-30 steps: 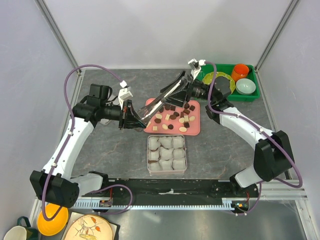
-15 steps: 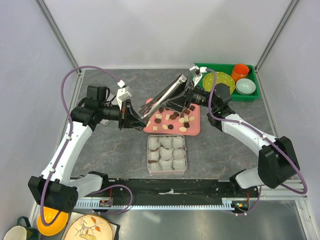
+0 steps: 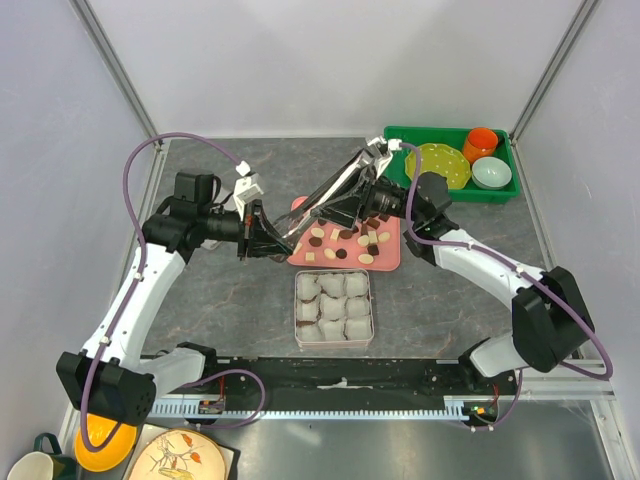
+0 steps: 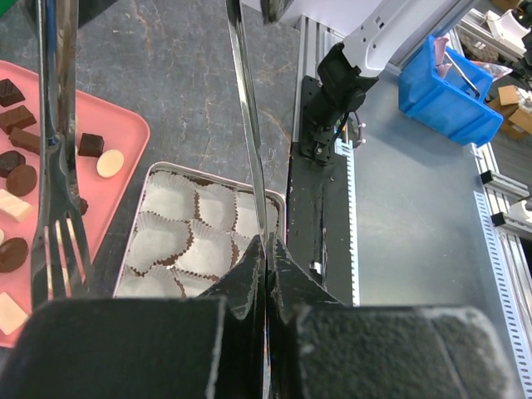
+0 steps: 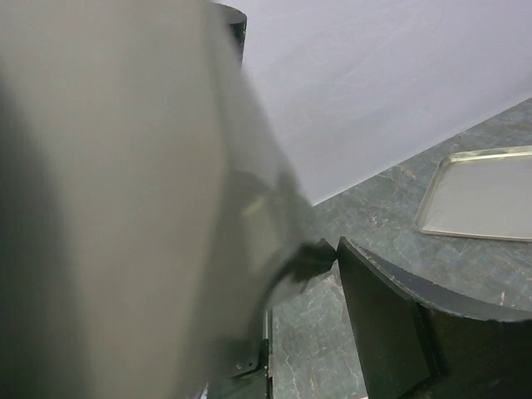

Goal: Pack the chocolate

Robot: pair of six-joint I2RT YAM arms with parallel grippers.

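Dark and cream-white chocolate [image 3: 341,254] pieces lie on a pink tray [image 3: 392,250] at the table's middle; some show in the left wrist view as chocolate [image 4: 91,145]. My left gripper [image 3: 268,238] is shut on the tip end of long metal tongs [image 3: 335,185], which slant up and to the right. In its own view the left gripper [image 4: 268,249] pinches one blade of the tongs [image 4: 245,125]. My right gripper [image 3: 352,205] sits against the tongs' middle, jaws apart. In its view the right gripper [image 5: 328,249] has blurred tongs [image 5: 125,166] metal covering its left side.
A metal tin [image 3: 371,310] filled with white paper cups [image 3: 333,305] stands just in front of the pink tray. A green bin [image 3: 500,188] at the back right holds a yellow plate, an orange cup and a pale bowl. A flat silver container [image 5: 482,195] shows at left.
My right gripper has slid left and down along the tongs toward the left gripper, its jaws narrowing a little. The left gripper has kept its hold on the tongs.
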